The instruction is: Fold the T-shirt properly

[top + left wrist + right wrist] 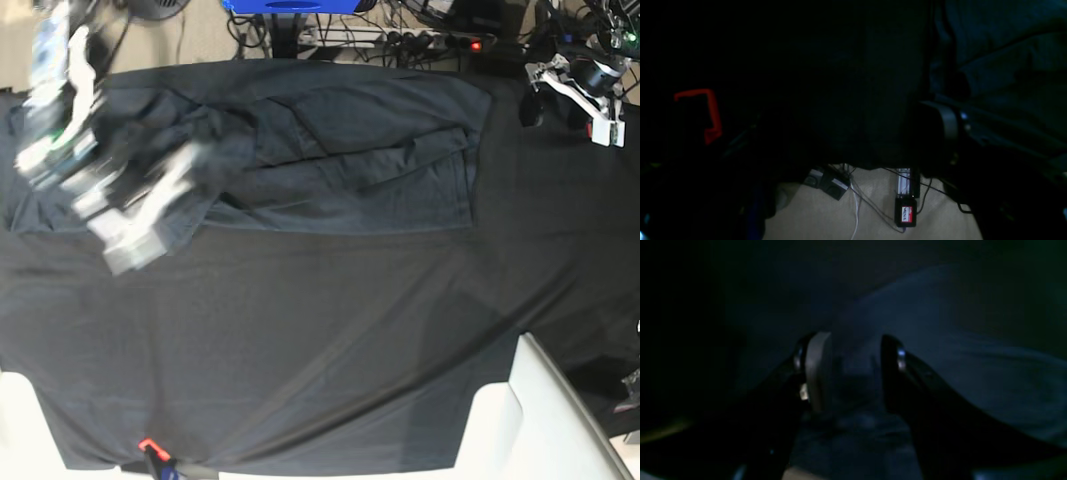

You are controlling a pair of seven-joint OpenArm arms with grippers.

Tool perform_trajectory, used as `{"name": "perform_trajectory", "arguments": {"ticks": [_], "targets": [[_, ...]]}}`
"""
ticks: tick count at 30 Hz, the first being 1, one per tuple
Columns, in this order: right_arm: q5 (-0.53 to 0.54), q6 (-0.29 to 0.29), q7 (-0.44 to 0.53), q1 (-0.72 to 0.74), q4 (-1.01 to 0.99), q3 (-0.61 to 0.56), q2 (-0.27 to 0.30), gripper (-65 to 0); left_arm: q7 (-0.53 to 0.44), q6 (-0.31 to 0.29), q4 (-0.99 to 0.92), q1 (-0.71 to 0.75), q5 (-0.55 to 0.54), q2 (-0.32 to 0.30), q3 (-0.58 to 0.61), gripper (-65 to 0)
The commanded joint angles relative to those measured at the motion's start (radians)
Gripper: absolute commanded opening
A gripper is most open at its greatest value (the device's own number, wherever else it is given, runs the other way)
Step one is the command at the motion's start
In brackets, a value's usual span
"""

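The T-shirt (330, 150) lies crumpled across the far part of the black table cloth (320, 340), with folds and a straight hem on its right side. My right gripper (857, 370) hovers low over its fabric (973, 380), jaws apart, with nothing pinched between the fingers (818, 370). In the base view this gripper (150, 210) is a motion-blurred shape over the shirt's left end. My left gripper (568, 108) stands off the far right corner, apart from the shirt, jaws wide. Its wrist view is very dark and shows one finger (948, 121) beside bluish cloth (1007, 50).
White blocks sit at the near corners of the table (540, 420) (20, 420). A small red marker (148, 445) sits at the near edge. Cables and a power strip (430, 40) lie beyond the far edge. Adapters lie on the beige floor (905, 213).
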Motion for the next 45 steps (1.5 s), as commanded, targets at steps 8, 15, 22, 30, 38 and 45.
{"name": "perform_trajectory", "arguments": {"ticks": [8, 15, 22, 30, 38, 45], "targets": [[0.005, 0.003, 0.01, 0.178, -0.349, 0.086, 0.044, -41.4, -0.02, -0.008, -0.036, 0.003, -0.016, -0.016, -0.007, -11.0], [0.005, -0.001, 0.072, 0.172, -0.375, 0.088, 0.044, -41.4, -0.02, -0.008, -0.03, 0.003, -0.016, -0.016, -0.007, -11.0], [0.005, -0.001, 0.082, 0.18, -0.468, 0.163, 0.041, -41.4, -0.021, -0.008, -0.035, 0.005, -0.016, -0.016, -0.007, -11.0], [0.005, -0.001, 0.104, 0.175, -0.471, 0.191, 0.044, -41.4, -0.021, -0.008, -0.035, 0.001, -0.016, -0.016, -0.007, -11.0], [0.009, -0.001, 0.095, 0.175, -0.471, 0.186, 0.037, -41.4, -0.021, -0.008, -0.035, 0.003, -0.016, -0.015, -0.007, -11.0], [0.011, -0.001, 0.093, 0.178, -0.471, 0.184, 0.012, -40.5, -0.021, -0.008, -0.036, 0.001, -0.016, -0.015, -0.007, -11.0]]}}
